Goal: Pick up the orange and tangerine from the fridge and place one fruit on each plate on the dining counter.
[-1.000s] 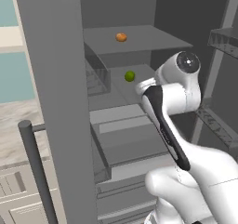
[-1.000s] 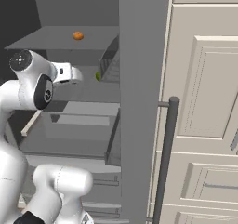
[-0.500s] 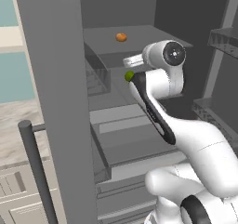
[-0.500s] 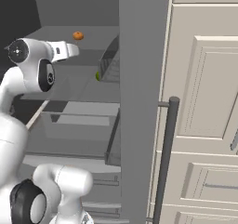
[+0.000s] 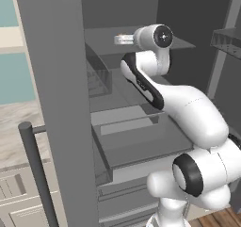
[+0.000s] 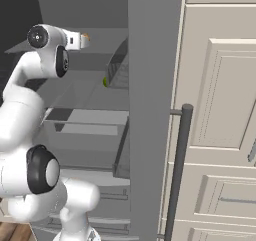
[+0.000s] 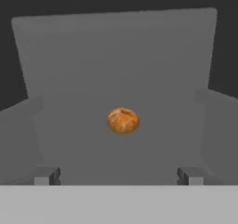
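Reaching into the open fridge (image 5: 56,80), gripper (image 7: 118,175) has its jaws spread wide, nothing held, lined up on the orange fruit (image 7: 123,120) sitting on the upper shelf (image 7: 116,144) ahead, well apart from the fingertips. Early stage by my read: no fruit picked, both placements on plates left. A small green item (image 6: 105,81) lies on a lower shelf.

I'm seeing my arm (image 5: 155,87) blocking most of the fridge (image 5: 52,80) upper shelf in the left base view, so the orange fruit (image 7: 123,120) is hiding behind the wrist there. In the right base view it is peeking out as a sliver past the hand. A small green thing (image 6: 105,81) is half hiding behind the open door, too small to name. Fingertips (image 7: 46,175) are getting cut off low in the hand view.
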